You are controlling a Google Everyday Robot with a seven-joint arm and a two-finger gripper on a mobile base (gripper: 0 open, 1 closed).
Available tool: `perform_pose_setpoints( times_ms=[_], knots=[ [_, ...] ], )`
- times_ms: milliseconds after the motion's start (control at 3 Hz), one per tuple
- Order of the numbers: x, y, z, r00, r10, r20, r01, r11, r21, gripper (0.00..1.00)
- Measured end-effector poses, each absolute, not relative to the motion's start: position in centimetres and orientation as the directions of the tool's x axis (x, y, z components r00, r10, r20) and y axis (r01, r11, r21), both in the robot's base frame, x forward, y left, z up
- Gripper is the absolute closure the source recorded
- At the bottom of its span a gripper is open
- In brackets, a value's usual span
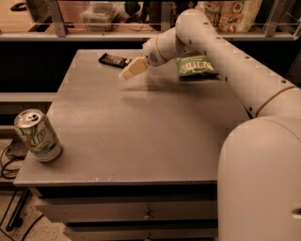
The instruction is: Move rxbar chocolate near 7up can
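The rxbar chocolate (114, 60) is a small flat black bar lying at the far left of the grey table (141, 127). The 7up can (37, 135) stands upright at the table's near left corner. My gripper (132, 68) hangs above the table just right of the bar and slightly nearer, its pale fingers pointing down-left towards it, with nothing held that I can see. The white arm reaches in from the right.
A green chip bag (196, 67) lies at the far right of the table, partly behind the arm. Shelving with packages (230, 14) runs behind the table. Drawers (148, 214) sit under the front edge. Cables (9, 164) lie on the floor left.
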State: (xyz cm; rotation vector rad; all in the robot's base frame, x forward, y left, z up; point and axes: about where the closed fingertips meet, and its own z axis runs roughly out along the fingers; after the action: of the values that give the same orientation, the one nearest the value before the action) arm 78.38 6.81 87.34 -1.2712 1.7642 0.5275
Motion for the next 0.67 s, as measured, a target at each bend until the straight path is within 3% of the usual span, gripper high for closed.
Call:
perform_pose_setpoints(
  times_ms=[667],
  knots=[
    [79.3, 8.4, 86.5, -0.14, -0.494, -0.858, -0.899, 0.426, -0.099, 0.0]
  ],
)
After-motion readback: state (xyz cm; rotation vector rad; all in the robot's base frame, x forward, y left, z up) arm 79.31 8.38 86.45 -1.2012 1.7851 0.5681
